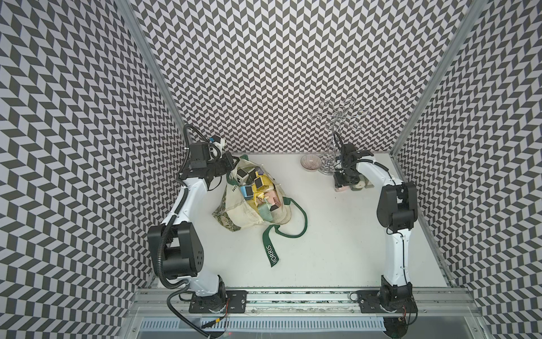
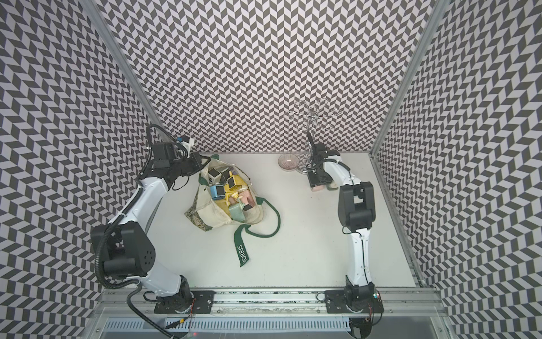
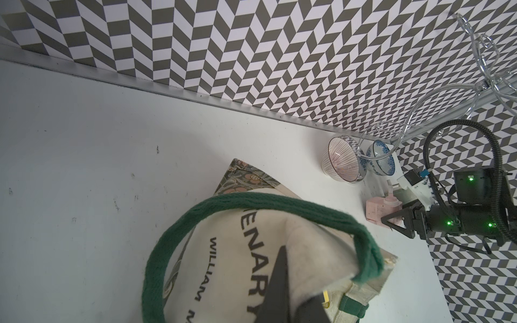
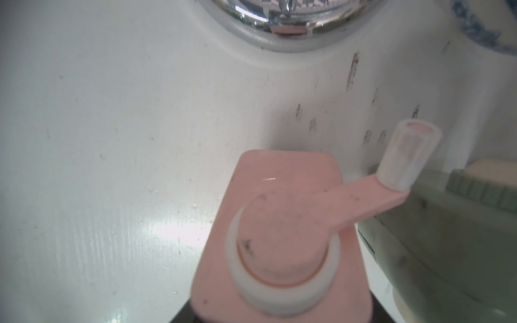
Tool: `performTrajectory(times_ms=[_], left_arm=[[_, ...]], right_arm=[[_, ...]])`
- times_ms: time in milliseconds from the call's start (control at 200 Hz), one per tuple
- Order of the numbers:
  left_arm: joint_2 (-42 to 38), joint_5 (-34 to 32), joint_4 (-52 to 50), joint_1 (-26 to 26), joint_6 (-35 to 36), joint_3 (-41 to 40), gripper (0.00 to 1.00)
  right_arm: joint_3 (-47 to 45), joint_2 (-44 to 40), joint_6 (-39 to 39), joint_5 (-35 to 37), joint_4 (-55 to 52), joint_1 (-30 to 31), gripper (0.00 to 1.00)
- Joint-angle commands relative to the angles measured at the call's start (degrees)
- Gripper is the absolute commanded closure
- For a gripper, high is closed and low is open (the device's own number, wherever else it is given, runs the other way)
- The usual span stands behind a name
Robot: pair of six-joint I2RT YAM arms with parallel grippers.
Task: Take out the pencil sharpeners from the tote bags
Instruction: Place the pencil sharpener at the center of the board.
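The cream tote bag (image 1: 249, 215) (image 2: 218, 215) lies open at the left of the table, and several pastel pencil sharpeners (image 1: 258, 187) (image 2: 231, 187) show in its mouth. My left gripper (image 1: 233, 165) (image 3: 293, 303) is shut on the bag's cream canvas rim at its far end, beside a green strap (image 3: 167, 243). At the back right my right gripper (image 1: 343, 186) (image 2: 318, 186) is shut on a pink pencil sharpener (image 4: 268, 237) (image 3: 377, 212) down at the table. Close beside it lie a green sharpener (image 4: 447, 229) and a beige one (image 1: 360, 184).
A pink-striped bowl (image 1: 311, 163) (image 3: 340, 159) and a blue-patterned bowl (image 3: 382, 160) stand at the back wall next to a chrome wire stand (image 1: 333, 152) whose base (image 4: 285, 28) is just beyond the pink sharpener. The bag's long green strap (image 1: 271, 252) trails toward the front.
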Motion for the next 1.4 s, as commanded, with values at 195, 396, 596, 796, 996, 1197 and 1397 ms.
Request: performTrajectory(times_ms=[195, 396, 596, 796, 996, 1197, 1397], left_arm=[[-2.06, 1.9, 5.98, 0.0, 0.16, 1.48, 1.0], [-1.9, 1.93, 5.94, -0.03, 0.21, 1.48, 1.0], [-2.03, 1.95, 5.98, -0.03, 0.15, 1.53, 1.0], [-1.9, 2.03, 5.98, -0.02, 0.19, 1.52, 1.0], [-2.06, 2.01, 5.98, -0.02, 0.16, 1.57, 1.0], [-2.09, 2.1, 5.98, -0.07, 0.14, 1.57, 1.0], [-2.14, 1.89, 5.71, -0.03, 0.42, 1.65, 1.0]], right_arm=[[-0.37, 3.19, 0.32, 1.13, 4.56, -0.71, 0.4], [-0.15, 2.45, 0.38, 0.56, 5.27, -0.75, 0.37], [-0.12, 1.96, 0.47, -0.04, 5.54, -0.76, 0.36], [-1.08, -0.03, -0.19, -2.62, 6.37, -0.74, 0.22], [-3.49, -3.47, 0.49, -2.0, 7.12, -0.67, 0.21], [-10.29, -12.43, 2.1, 0.06, 9.46, -0.3, 0.21], [-20.78, -25.99, 3.66, 1.23, 15.95, 1.95, 0.21]])
